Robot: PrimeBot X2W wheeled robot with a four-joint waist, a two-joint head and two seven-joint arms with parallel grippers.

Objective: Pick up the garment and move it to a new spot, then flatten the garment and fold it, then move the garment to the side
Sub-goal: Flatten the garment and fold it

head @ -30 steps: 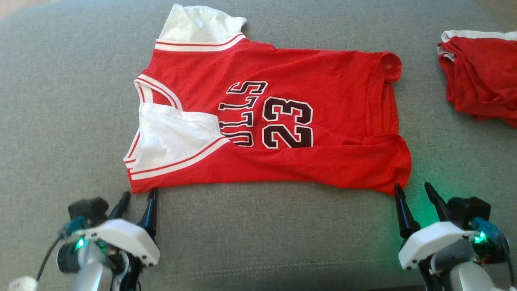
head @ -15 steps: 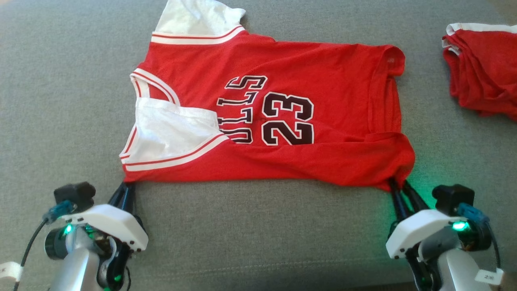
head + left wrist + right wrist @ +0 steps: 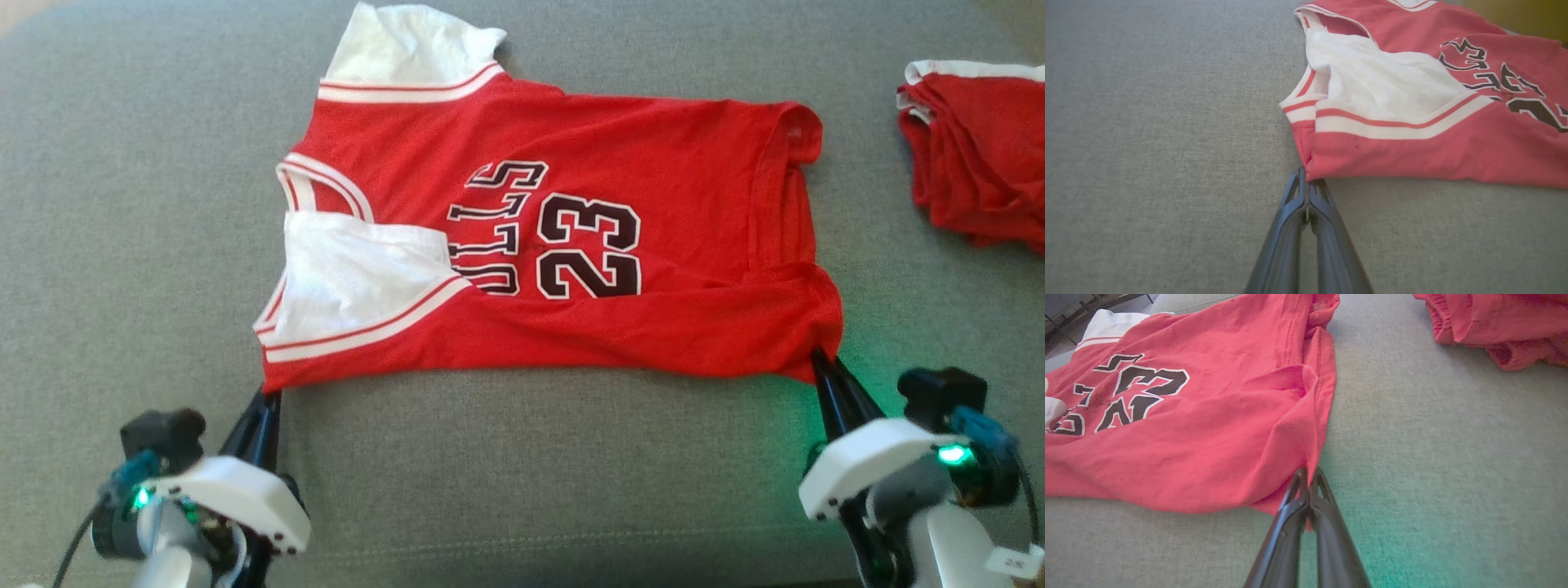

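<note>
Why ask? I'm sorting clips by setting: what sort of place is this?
Likely a laundry-folding setup on a grey upholstered cushion: a red basketball jersey lies spread, more red garments beside.

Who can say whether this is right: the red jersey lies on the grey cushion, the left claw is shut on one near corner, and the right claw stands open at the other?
Not quite. The right claw is shut on the other corner of the red jersey too, as the right wrist view shows. The rest holds.

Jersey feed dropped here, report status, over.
Left gripper shut on jersey, near left corner. Right gripper shut on near right corner. Red pile far right, apart.
</note>
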